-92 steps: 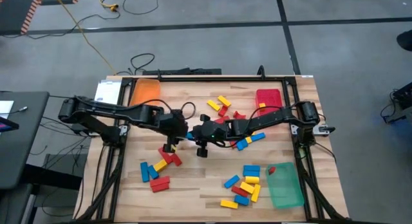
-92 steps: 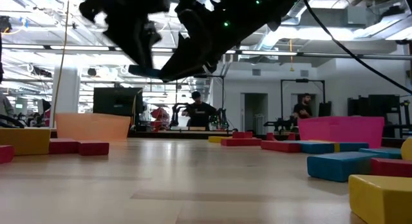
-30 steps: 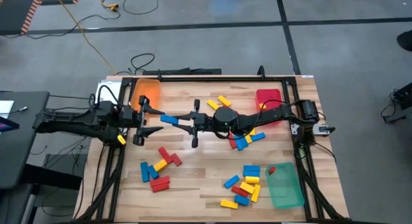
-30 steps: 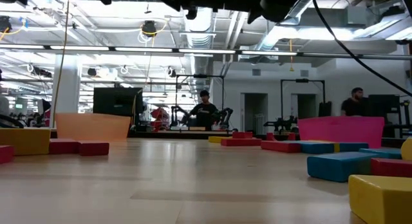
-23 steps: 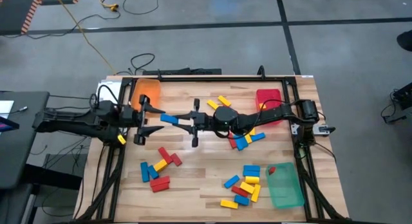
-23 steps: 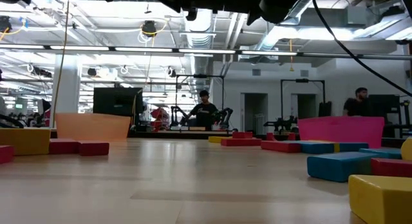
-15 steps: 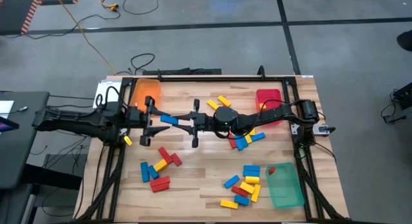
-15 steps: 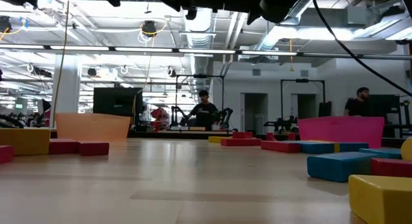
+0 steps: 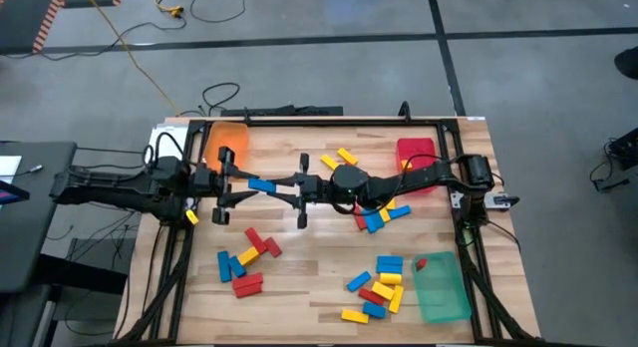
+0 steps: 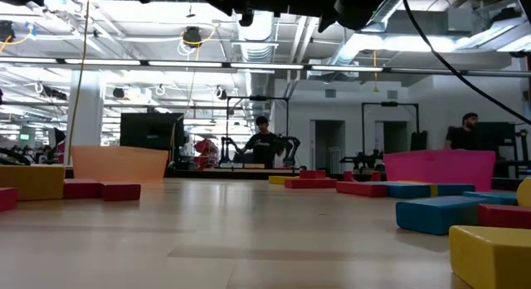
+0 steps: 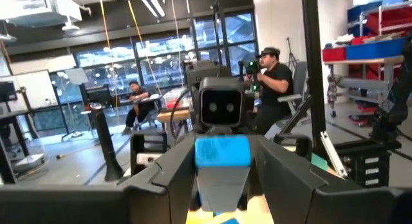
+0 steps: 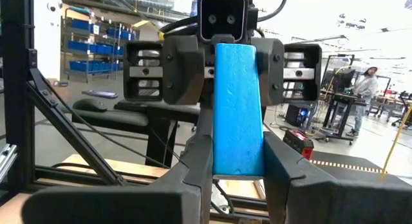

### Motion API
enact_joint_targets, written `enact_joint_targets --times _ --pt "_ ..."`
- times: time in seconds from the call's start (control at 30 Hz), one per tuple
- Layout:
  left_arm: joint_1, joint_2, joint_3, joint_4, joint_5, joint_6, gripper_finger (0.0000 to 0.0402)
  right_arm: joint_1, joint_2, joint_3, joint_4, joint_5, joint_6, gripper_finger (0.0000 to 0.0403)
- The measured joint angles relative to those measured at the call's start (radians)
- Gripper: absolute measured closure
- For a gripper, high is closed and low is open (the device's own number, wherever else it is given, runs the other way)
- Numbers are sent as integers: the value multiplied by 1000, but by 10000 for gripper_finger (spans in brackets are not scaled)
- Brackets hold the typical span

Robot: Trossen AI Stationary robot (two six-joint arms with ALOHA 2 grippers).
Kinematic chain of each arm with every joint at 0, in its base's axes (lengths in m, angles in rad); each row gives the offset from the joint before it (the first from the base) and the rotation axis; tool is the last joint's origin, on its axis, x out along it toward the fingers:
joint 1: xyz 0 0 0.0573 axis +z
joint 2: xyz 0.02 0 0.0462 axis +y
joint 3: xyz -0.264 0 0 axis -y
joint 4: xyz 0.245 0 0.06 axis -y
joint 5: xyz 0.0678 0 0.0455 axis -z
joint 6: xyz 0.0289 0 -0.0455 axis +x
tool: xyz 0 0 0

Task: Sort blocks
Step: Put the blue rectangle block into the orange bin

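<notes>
A blue block (image 9: 261, 185) hangs level high over the table's middle, with my right gripper (image 9: 283, 187) shut on its right end. My left gripper (image 9: 237, 182) faces it from the table's left. It is open, with one finger on either side of the block's free left end (image 11: 222, 152). The right wrist view shows those fingers (image 12: 187, 69) close beside the block (image 12: 237, 102). Other red, yellow and blue blocks lie on the table in loose groups at the near left (image 9: 249, 257), near right (image 9: 379, 282) and far middle (image 9: 344, 163). My right gripper pinches the blue block's two long sides near its right end (image 12: 238, 156) between its two fingers. The fingers come level from the table's right and lie along the block. The block sticks out past the fingertips toward the left, broad face up, lifted clear of the table.
An orange tray (image 9: 227, 141) stands at the far left, a red tray (image 9: 416, 153) at the far right and a green tray (image 9: 439, 285) at the near right. More blocks (image 9: 384, 217) lie under the right arm. People stand in the room beyond.
My left gripper's fingers have come up around the blue block's free end. My right gripper has lifted the block and turned it level.
</notes>
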Motion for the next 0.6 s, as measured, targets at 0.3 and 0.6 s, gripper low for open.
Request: enact_joint_targets --times 0.3,0.6 --pt "0 0 -3 -7 -26 0 259 0 0 0 1 0 3 304" --pt "0 -1 -3 -8 -23 13 301 0 0 0 -1 0 -2 304"
